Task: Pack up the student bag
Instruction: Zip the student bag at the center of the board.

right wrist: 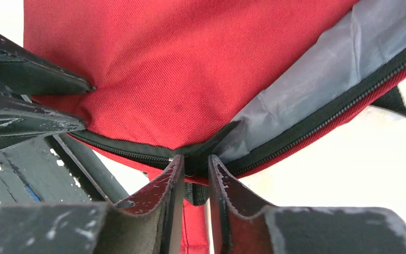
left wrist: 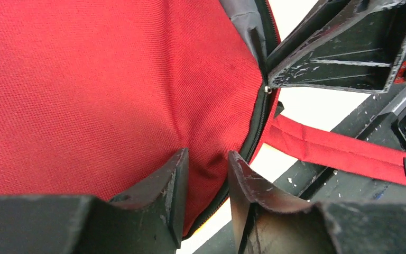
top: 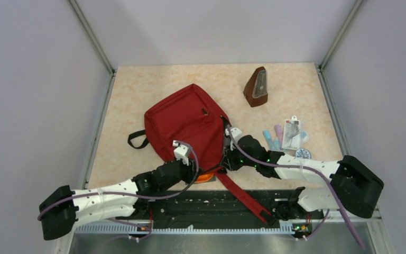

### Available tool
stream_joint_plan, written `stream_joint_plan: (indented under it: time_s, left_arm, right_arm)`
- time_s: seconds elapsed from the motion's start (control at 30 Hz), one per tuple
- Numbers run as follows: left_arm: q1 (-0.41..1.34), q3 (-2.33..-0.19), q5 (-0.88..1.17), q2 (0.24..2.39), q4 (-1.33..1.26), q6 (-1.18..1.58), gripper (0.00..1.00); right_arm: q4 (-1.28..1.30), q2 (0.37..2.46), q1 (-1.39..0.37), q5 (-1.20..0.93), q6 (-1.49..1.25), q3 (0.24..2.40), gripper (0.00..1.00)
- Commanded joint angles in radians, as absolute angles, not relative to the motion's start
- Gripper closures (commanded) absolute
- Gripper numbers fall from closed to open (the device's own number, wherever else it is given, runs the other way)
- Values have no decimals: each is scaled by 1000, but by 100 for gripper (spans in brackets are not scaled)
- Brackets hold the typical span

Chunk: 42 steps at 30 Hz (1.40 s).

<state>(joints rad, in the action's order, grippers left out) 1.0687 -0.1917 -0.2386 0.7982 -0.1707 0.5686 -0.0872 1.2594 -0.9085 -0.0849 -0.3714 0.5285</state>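
The student bag (top: 187,124) is laid flat near the middle of the pale surface (top: 137,84), a little to the left in the top picture. Its lower edge is close to the two arms. A long red strap (top: 243,193) is stretched from that edge toward the lower right, over the black rail. A black loop (top: 136,138) is seen at the bag's left side. A bit of something orange (top: 205,178) is seen under the bag's bottom edge; what it is cannot be told.

The left end effector (left wrist: 208,153) is partly open at a fold of the red cloth, just beside the black zipper (left wrist: 259,121). The right end effector (right wrist: 195,157) is closed on the zipper edge at the corner of the bag's mouth. There the grey lining (right wrist: 317,90) is shown. The two are close together at the bag's lower right.

A brown pointed box (top: 257,87) is stood at the upper right of the surface, well apart from the bag. A small packet (top: 293,132) and some pale little things (top: 274,136) are laid to the right, near the right arm.
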Motion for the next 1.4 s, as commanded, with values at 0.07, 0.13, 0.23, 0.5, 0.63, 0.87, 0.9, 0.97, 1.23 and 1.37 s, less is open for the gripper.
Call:
stream_joint_plan:
  time_s: [0.07, 0.13, 0.23, 0.5, 0.63, 0.87, 0.9, 0.97, 1.23, 1.37]
  left_arm:
    - [1125, -264, -271, 836, -154, 519, 53]
    - [1141, -281, -274, 850, -177, 507, 47]
    - [1172, -304, -279, 875, -240, 484, 41]
    - [1232, -371, -395, 1101, -311, 385, 33]
    - [1270, -406, -501, 1207, -295, 386, 34]
    - [1348, -441, -643, 1292, -236, 443, 61]
    - [1358, -442, -647, 1298, -235, 452, 62]
    - [1372, -444, -652, 1312, -238, 471, 64]
    - [1417, -492, -680, 1386, -220, 498, 74]
    - [1426, -520, -688, 1419, -205, 503, 76]
  right_arm:
    - [-181, 1281, -931, -38, -434, 446, 82]
    - [-192, 1299, -931, -34, -441, 445, 83]
    - [-179, 1310, -932, -39, -443, 463, 82]
    - [-12, 1167, -919, 18, -455, 552, 48]
    - [39, 1095, -833, -53, -449, 579, 36]
    - [7, 1128, -726, -168, -428, 611, 41]
    - [-8, 1140, -724, -181, -427, 618, 43]
    - [-49, 1165, -725, -215, -422, 627, 46]
    - [-144, 1300, -684, -334, -445, 645, 51]
    - [-185, 1346, -684, -368, -514, 637, 56]
